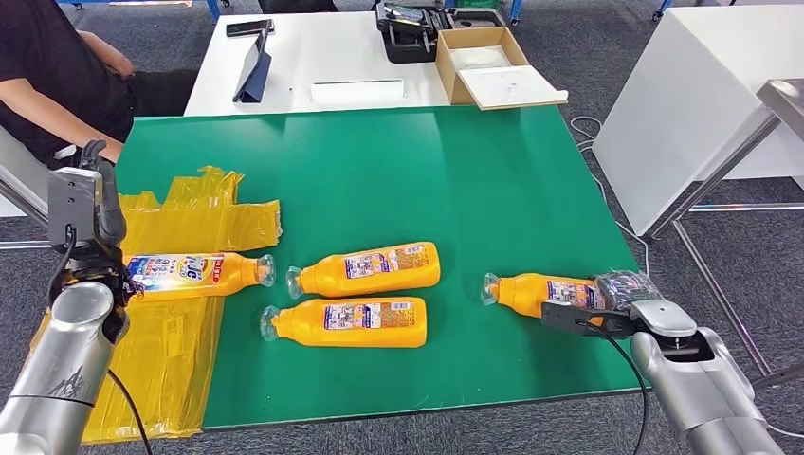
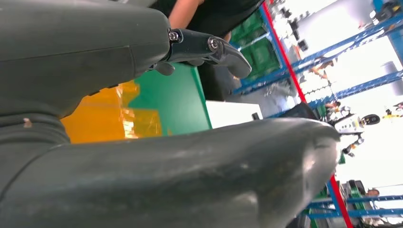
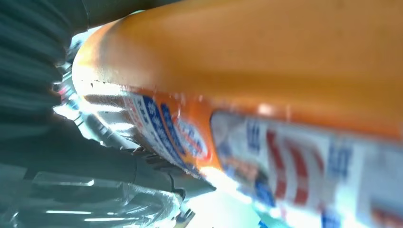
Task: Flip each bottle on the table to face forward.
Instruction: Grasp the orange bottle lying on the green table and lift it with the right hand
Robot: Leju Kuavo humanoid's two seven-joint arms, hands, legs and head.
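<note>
1. The right robot hand (image 1: 607, 301) is wrapping around the base end of the rightmost bottle (image 1: 536, 290), which is lying on its side at about four o'clock on the green surface (image 1: 455, 180), cap pointing toward nine. I judge it is gripping there so it can roll the bottle over.
2. In the right wrist view the bottle's orange body (image 3: 266, 52) is pressing close against the fingers (image 3: 157, 175), which fits a firm hold.
3. The left robot hand (image 1: 90, 204) is hanging raised at about nine o'clock, above the yellow plastic sheet (image 1: 180, 351); its fingers (image 2: 209, 47) are standing apart and holding nothing.
4. The leftmost bottle (image 1: 194, 273) is lying on that sheet, blue-and-white front label up, so it looks finished.
5. Two middle bottles (image 1: 365, 270) and (image 1: 346, 322) are lying side by side near centre, apparently waiting their turn.
6. A person (image 1: 57, 76) is sitting at about ten o'clock, beside the surface.
</note>
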